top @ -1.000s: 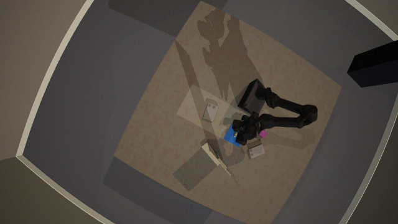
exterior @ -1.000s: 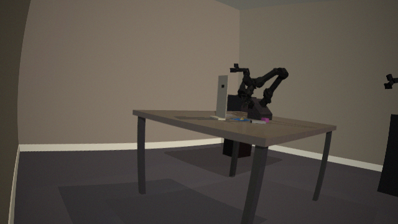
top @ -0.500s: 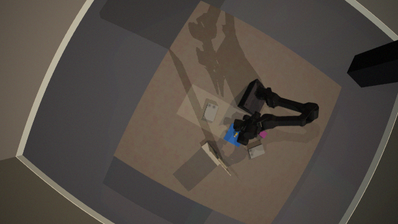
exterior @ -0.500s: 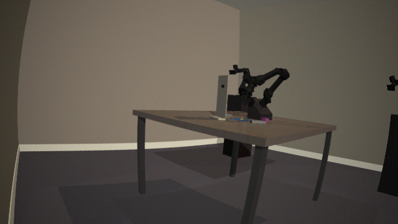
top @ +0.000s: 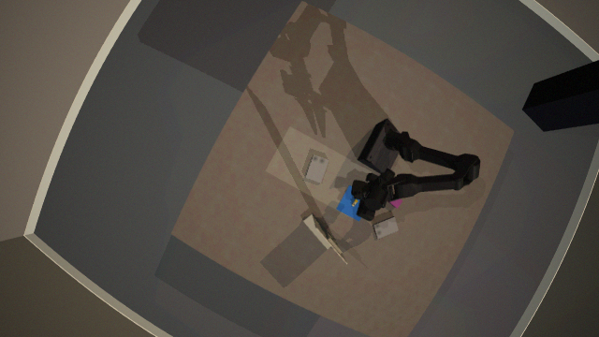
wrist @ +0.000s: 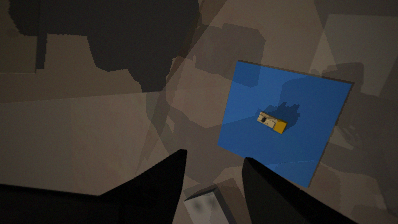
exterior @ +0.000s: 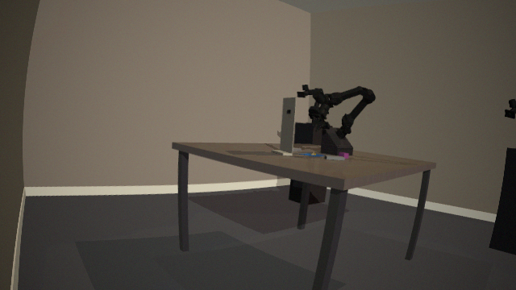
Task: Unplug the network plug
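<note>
The plug (top: 356, 200) (exterior: 314, 153) (wrist: 271, 122), pale with a yellow end, lies on the blue marked square (top: 345, 201) (exterior: 304, 155) (wrist: 310, 100), inside its edges. The upright panel (exterior: 288, 133) (top: 318, 231) stands beside the square; its socket (exterior: 289, 111) shows as a dark, empty hole. My gripper (wrist: 214, 161) is partly open, with nothing between the fingers. It is above the table, pointing down, and the plug lies apart from it, beyond the right fingertip in the wrist view. In the top view the arm hides the fingers and part of the square.
A grey box (top: 386, 227) (exterior: 335, 158) (wrist: 207, 207) lies near the square, partly below the fingers in the wrist view. Another grey box (top: 316, 168) lies on the square's other side. A magenta block (top: 396, 203) (exterior: 343, 155) is close to the arm.
</note>
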Tool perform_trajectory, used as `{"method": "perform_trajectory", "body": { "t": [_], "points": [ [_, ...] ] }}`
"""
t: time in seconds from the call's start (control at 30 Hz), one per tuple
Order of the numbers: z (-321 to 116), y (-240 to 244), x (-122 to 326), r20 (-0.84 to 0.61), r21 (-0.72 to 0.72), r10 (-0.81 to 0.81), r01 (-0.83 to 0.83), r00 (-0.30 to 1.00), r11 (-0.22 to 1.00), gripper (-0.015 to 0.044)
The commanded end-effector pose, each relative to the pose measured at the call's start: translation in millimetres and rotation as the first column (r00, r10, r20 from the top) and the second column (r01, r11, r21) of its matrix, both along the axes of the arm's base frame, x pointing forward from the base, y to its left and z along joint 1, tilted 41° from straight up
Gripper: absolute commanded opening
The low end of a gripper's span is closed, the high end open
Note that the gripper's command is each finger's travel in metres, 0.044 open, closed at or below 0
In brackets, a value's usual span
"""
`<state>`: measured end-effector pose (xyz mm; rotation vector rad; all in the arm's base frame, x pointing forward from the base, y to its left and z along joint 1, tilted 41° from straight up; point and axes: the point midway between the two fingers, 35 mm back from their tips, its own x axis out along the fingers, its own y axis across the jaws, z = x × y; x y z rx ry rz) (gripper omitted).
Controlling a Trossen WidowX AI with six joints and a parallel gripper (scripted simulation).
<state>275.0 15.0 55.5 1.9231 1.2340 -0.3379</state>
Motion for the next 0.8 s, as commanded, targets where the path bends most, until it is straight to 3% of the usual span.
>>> {"method": "perform_trajectory", "body": {
  "t": [0.0, 0.77],
  "points": [
    [9.3, -7.7, 2.0, 0.003, 0.0, 0.004, -0.004, 1.0, 1.0, 0.0156],
    [66.1, -49.2, 0.1, 0.011, 0.01, 0.002, -0.003, 1.0, 1.0, 0.0156]
  ]
}}
